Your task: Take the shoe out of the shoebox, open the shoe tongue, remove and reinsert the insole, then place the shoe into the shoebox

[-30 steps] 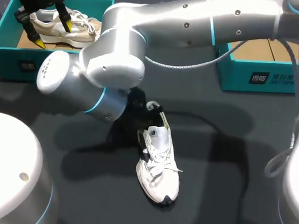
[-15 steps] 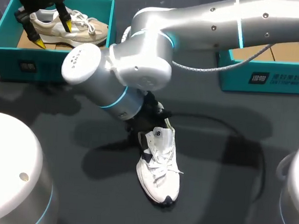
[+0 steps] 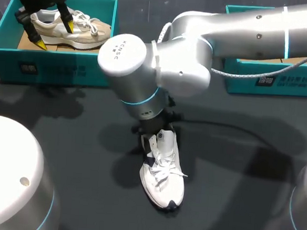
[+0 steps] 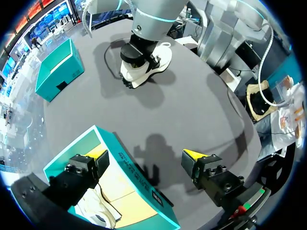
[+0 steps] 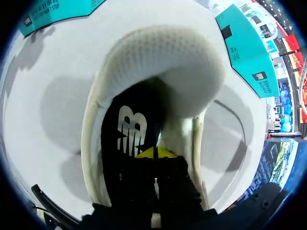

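At mid-frame the right claw [image 5: 154, 152] sits clenched inside the white shoe [image 3: 162, 173], its arm [image 3: 200, 50] swung rightward since; upper left, the left claw [image 3: 55, 34] gapes over the shoebox [image 3: 51, 68], well apart

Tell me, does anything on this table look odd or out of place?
Only the white shoe: it lies loose on the dark table with the right claw pushed down inside its opening. Nothing looks spilled or damaged.
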Robot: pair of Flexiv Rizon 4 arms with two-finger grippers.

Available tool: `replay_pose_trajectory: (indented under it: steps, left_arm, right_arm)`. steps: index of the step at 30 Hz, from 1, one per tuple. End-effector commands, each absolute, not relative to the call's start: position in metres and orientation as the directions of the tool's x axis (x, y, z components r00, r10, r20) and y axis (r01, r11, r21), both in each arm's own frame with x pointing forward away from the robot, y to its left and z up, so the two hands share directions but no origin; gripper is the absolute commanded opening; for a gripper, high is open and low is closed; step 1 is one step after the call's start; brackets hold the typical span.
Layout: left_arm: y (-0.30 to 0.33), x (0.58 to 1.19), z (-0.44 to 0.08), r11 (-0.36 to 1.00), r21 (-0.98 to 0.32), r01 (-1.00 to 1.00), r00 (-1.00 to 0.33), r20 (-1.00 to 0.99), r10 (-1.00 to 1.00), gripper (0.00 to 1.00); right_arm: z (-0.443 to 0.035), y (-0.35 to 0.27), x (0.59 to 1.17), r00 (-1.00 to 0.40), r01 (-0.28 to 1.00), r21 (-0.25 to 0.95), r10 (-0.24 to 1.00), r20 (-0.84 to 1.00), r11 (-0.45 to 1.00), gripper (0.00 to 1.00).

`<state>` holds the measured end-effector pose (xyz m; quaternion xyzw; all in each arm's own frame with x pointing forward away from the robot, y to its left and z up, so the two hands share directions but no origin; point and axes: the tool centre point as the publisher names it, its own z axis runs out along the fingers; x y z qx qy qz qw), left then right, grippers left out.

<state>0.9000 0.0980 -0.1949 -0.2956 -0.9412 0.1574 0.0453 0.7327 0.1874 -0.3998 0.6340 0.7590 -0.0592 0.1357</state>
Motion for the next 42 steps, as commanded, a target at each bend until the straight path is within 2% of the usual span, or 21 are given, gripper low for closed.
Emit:
replay_pose_trajectory:
  steps: [1, 10, 25, 32, 37, 42]
  left_arm:
    - [0.098, 0.9, -0.195, 0.776, -0.32, 0.543, -0.82, -0.006, 0.572, 1.0]
    - [0.098, 0.9, -0.195, 0.776, -0.32, 0.543, -0.82, -0.006, 0.572, 1.0]
    - [0.098, 0.9, -0.195, 0.776, -0.32, 0.543, -0.82, -0.006, 0.572, 1.0]
    - [0.098, 0.9, -0.195, 0.776, -0.32, 0.543, -0.82, -0.006, 0.572, 1.0]
    - [0.098, 0.9, -0.195, 0.776, -0.32, 0.543, -0.82, -0.006, 0.572, 1.0]
    - [0.098, 0.9, -0.195, 0.776, -0.32, 0.543, -0.82, -0.006, 0.572, 1.0]
  right_arm:
    - [-0.387, 0.186, 0.731, -0.139, 0.973, 0.137, 0.942, -0.304, 0.188, 0.0]
    - [-0.351, 0.209, 0.733, -0.089, 0.947, 0.231, 0.875, -0.476, 0.222, 0.0]
    - [-0.391, 0.203, 0.745, -0.144, 0.968, 0.164, 0.956, -0.257, 0.189, 0.0]
    - [-0.409, 0.198, 0.748, -0.142, 0.98, 0.103, 0.964, -0.226, 0.168, 0.0]
    - [-0.395, 0.197, 0.742, -0.139, 0.981, 0.102, 0.966, -0.217, 0.164, 0.0]
    - [-0.365, 0.204, 0.748, -0.158, 0.96, 0.188, 0.955, -0.249, 0.207, 0.0]
